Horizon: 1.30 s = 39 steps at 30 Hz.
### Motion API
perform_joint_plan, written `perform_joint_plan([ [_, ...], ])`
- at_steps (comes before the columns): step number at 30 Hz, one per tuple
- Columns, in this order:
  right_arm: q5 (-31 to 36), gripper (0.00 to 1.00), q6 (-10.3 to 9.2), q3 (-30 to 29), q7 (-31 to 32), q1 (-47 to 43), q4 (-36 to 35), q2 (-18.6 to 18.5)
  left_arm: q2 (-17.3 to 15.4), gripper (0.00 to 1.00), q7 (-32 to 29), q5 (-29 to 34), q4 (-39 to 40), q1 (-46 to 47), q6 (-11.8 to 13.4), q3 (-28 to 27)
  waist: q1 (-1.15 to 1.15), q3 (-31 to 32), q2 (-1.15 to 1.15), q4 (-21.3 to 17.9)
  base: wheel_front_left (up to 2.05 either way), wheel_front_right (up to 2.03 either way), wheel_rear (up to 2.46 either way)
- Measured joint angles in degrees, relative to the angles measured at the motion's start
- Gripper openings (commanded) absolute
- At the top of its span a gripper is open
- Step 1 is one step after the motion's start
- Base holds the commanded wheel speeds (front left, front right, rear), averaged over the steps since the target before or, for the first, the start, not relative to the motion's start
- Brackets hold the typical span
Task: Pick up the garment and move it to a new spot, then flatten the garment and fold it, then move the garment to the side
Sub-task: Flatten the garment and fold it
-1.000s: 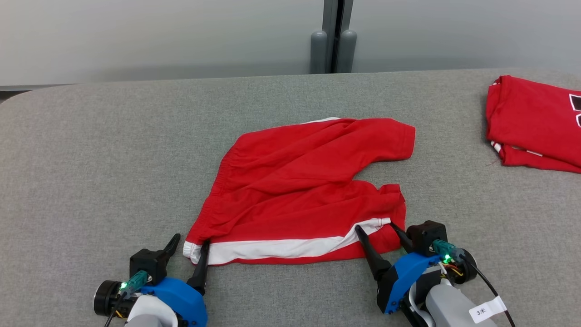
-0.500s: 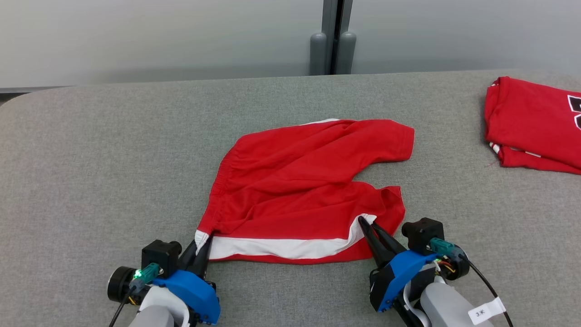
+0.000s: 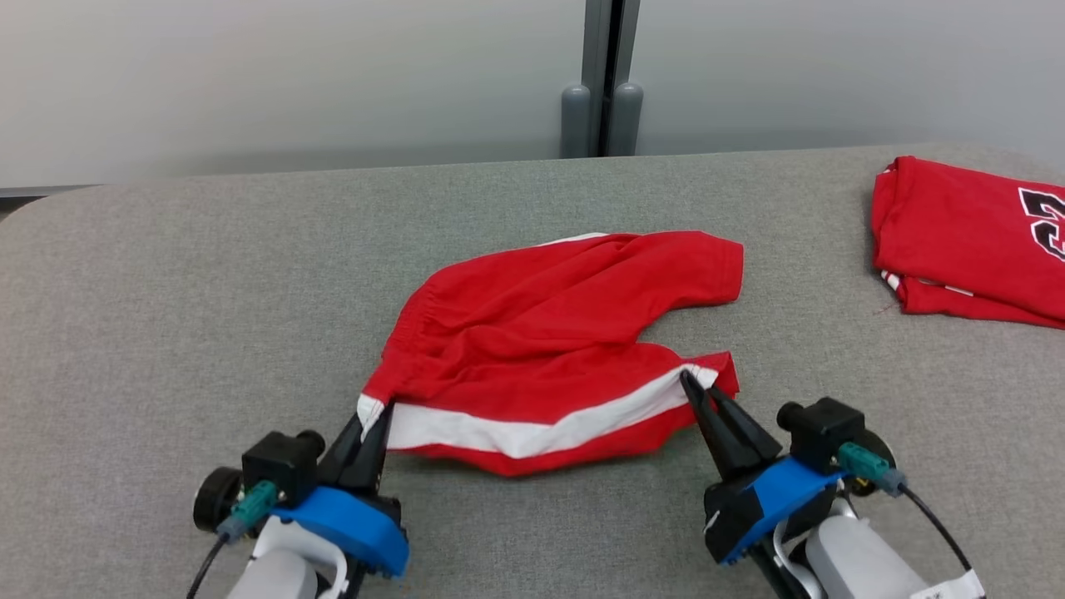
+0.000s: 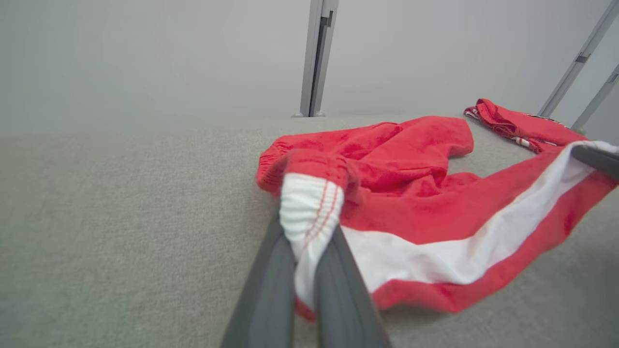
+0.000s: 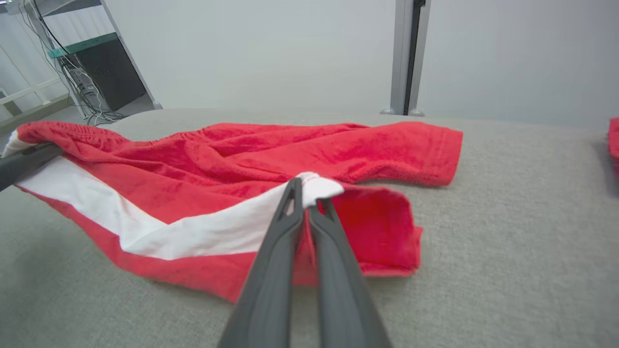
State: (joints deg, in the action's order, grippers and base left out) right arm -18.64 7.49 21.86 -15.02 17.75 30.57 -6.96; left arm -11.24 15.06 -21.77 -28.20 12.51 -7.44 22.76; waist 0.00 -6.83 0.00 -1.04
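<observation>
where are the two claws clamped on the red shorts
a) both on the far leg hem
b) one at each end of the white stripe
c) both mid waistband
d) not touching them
b: the left claw pinches the waistband end of the white stripe on the red shorts, the right claw its hem end

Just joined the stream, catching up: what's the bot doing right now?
Both grippers are shut on the near edge of the red shorts with a white side stripe, on the grey fabric-covered table. The left gripper pinches the white waistband corner; the right gripper pinches the stripe's other end at the leg hem. That edge looks slightly raised; the rest lies rumpled. A folded red jersey sits far right.
</observation>
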Motion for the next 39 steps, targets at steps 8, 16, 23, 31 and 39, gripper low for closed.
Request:
perform_joint_plan([
  [8, 1.4, 0.00, 0.00, -0.5, 0.0, 10.5, -3.5, -2.0, -2.9, 0.00, -0.2, -2.1, 2.6, 11.7, 0.0, 0.4, 0.00, -3.3, 0.00, -1.4, 0.00, 0.00, 0.00],
  [16, 1.2, 0.00, 0.00, -1.0, 0.0, 33.0, 0.4, -2.3, -8.0, 0.00, -3.2, -6.5, 1.4, 34.0, 0.0, 1.5, 0.02, -11.7, 0.00, -3.9, 0.00, 0.00, 0.00],
  [23, -1.6, 0.00, 0.00, -3.7, 0.0, 53.7, 6.7, -1.7, -10.1, 0.00, -5.2, -9.0, -2.7, 54.0, 0.0, 2.6, 0.02, -18.9, 0.00, -5.0, 0.00, 0.00, 0.00],
  [31, -4.7, 0.00, 0.00, -5.4, 0.0, 66.8, 11.1, -1.3, -9.1, 0.00, -2.2, -10.4, -9.5, 70.0, 0.0, 3.6, 0.02, -22.7, 0.00, -4.8, 0.00, 0.00, 0.00],
  [39, -7.5, 0.00, 0.00, -1.4, 0.0, 65.1, 11.1, -2.1, -8.2, 0.00, -0.4, -11.8, -13.0, 70.4, 0.0, 8.1, 0.00, -23.8, 0.00, -4.0, 0.00, 0.00, 0.00],
])
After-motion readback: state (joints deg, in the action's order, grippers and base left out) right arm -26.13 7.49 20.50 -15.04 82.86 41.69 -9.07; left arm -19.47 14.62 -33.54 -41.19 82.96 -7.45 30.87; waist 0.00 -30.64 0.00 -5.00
